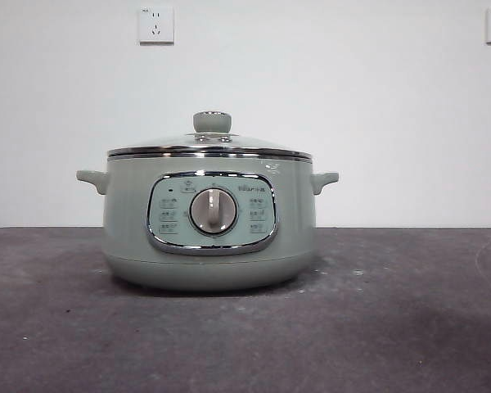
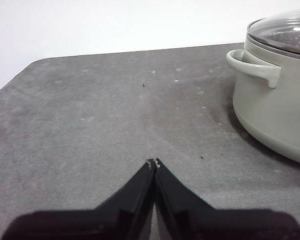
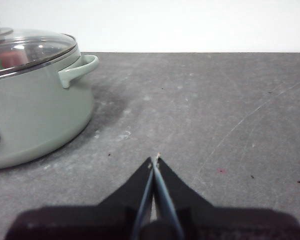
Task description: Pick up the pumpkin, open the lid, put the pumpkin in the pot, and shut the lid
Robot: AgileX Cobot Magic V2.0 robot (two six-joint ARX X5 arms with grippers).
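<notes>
Pot (image 1: 209,237) lidded, apart from pressed-together fingers (image 2: 149,176).

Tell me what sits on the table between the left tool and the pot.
Nothing: in the left wrist view, only bare grey table with a few specks lies between the shut left tool and the pot, whose lid is on.

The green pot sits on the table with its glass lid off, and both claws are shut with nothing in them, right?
Not quite. The lid is on the pot, not off; the front view shows its steel rim resting on the pot's top edge. The rest is right: the left claw and right claw are both shut and empty above the table.
</notes>
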